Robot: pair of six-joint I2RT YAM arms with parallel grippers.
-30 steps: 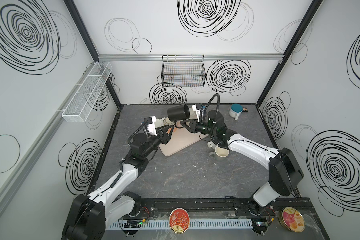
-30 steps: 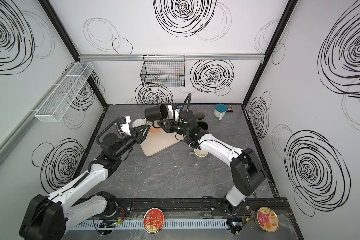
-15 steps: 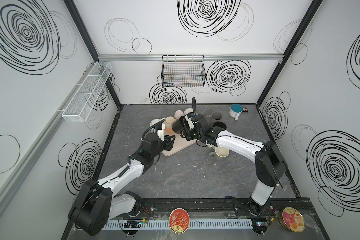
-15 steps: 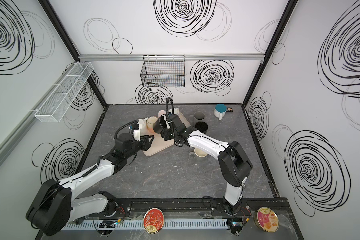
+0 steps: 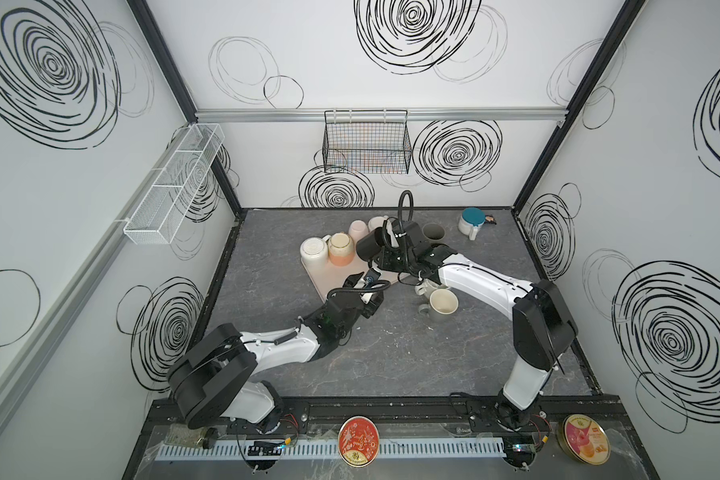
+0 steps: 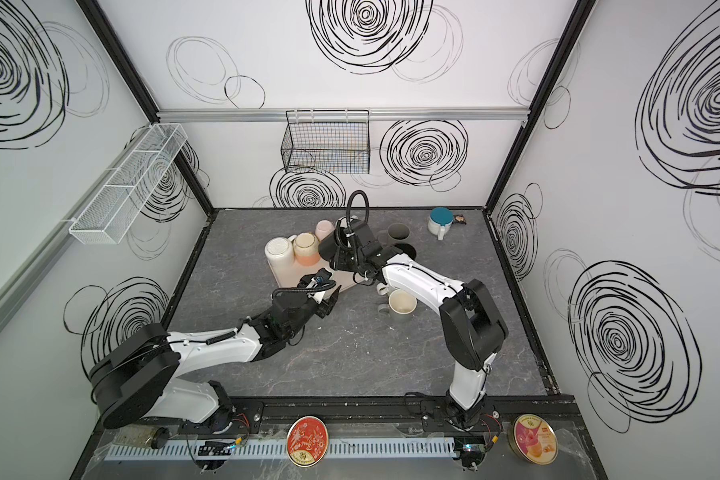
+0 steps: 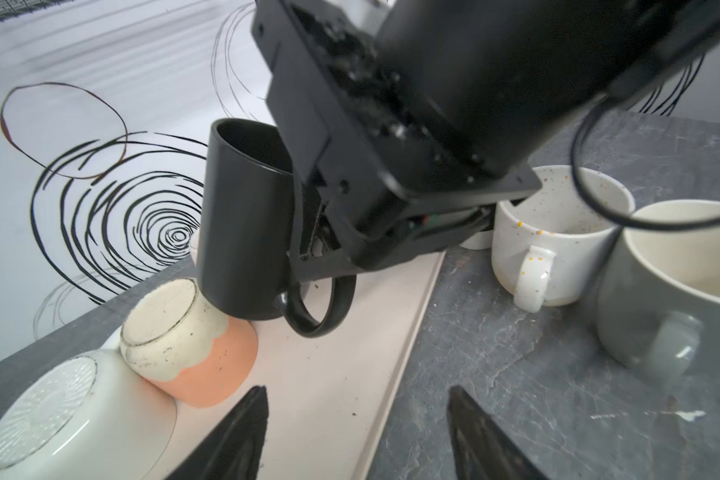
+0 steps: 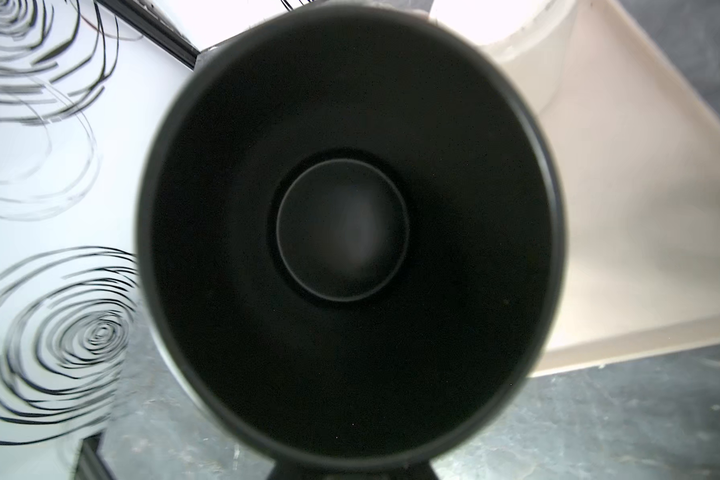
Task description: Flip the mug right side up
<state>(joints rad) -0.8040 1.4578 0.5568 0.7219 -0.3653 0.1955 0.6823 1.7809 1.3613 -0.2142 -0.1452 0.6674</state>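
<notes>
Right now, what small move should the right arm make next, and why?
Probably hold the mug still in the air for the left gripper to take. The right gripper holds it by the handle, mouth up but slightly tilted, its base above the tray. The left gripper is open and empty.

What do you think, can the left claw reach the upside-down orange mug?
Probably yes. The left claw is open and empty, and the orange mug sits just ahead of it on the tray, nothing between them. The black mug is close to the orange one, in the right gripper.
</notes>
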